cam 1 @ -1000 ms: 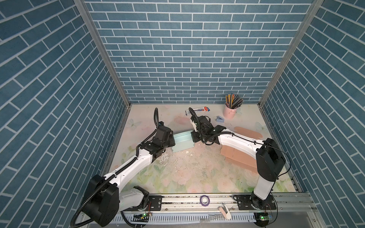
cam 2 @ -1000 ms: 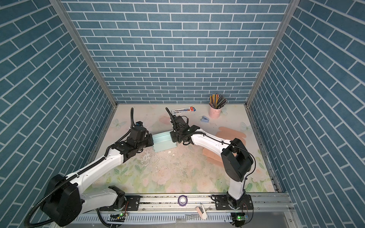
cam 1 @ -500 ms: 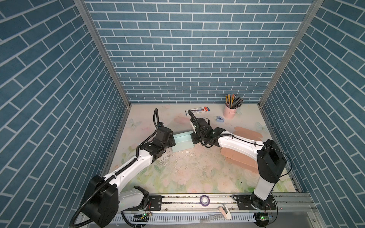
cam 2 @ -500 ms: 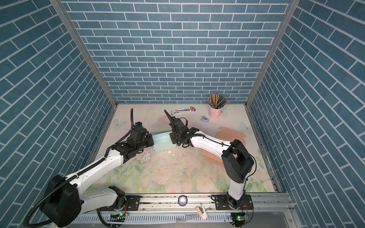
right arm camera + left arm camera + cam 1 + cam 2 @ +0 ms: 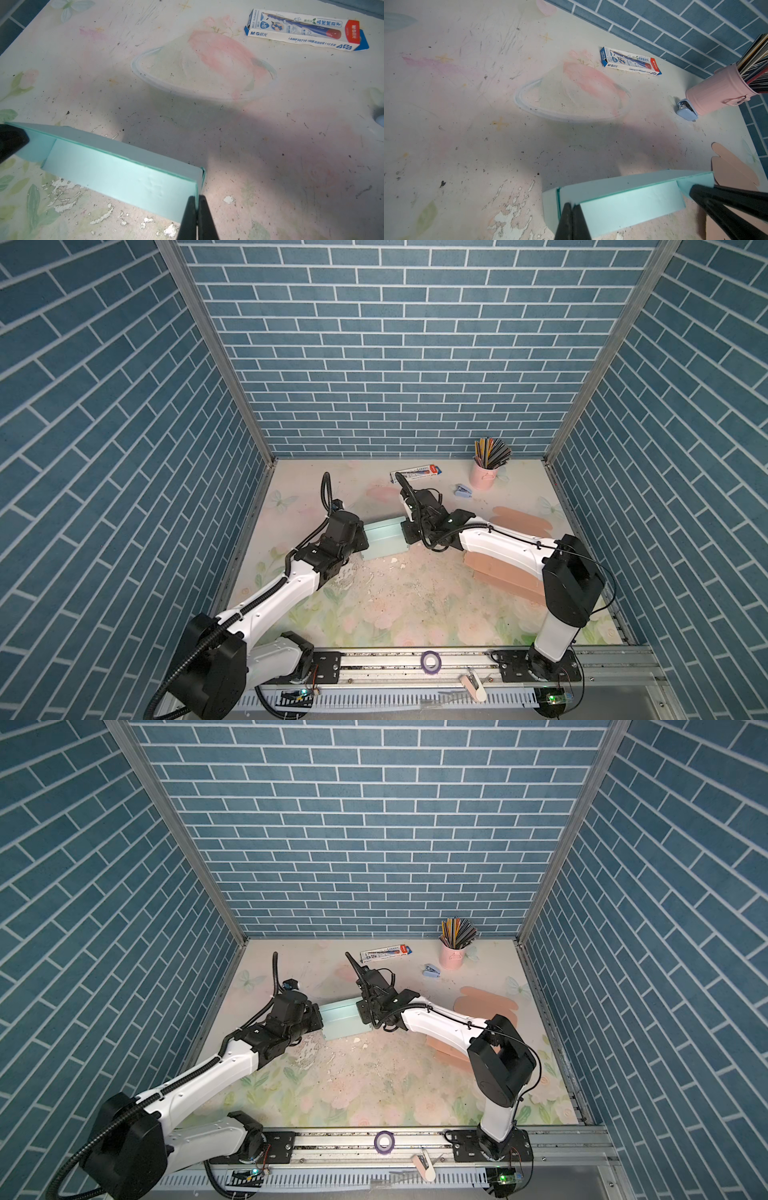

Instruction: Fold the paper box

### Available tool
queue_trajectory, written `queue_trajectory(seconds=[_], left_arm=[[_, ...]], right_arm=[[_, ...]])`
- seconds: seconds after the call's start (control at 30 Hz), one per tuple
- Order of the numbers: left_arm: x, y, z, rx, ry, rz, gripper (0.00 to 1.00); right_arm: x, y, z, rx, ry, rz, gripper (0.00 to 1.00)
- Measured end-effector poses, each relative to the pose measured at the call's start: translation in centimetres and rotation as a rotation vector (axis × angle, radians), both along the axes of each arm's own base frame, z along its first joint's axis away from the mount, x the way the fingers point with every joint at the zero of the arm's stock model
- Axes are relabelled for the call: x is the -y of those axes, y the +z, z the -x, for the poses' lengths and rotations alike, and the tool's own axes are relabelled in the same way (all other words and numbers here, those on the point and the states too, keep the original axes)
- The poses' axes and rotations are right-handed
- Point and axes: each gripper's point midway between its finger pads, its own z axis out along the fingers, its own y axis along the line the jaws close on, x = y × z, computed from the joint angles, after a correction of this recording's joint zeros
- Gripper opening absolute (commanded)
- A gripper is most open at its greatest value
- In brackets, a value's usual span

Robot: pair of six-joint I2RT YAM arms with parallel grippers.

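In both top views the mint paper box (image 5: pixel 384 537) is held up near the middle of the bench (image 5: pixel 415 605), spanned between the left arm (image 5: pixel 291 580) and the right arm (image 5: pixel 498 545), one at each short end; the fingers are too small to read there. The left wrist view shows the left fingers (image 5: pixel 565 222) pinched tight on one end wall of the box, with the long wall upright and its doubled rim showing along the top. The right wrist view shows the right fingers (image 5: pixel 190 218) likewise nipped shut on the opposite end wall, the base held up off the bench. The step in hand looks to be seating the end walls. To do it well, I judge, both pinches should press along the crease together, square to the long wall, without twisting the base, lest the thin card buckle.
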Motion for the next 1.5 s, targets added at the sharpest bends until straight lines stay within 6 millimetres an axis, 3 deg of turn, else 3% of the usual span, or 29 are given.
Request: queue_trajectory(seconds=[0.33,1.5], left_arm=[[0.02,-0.06,0.13,0.031,0.006,-0.012,0.00],[0.25,-0.16,0.53,0.041,0.014,-0.057,0.00]], right_arm=[[-0.13,0.02,0.10,-0.005,0.005,-0.006,0.07],[0.00,0.06,0.46,-0.030,-0.006,-0.015,0.05]])
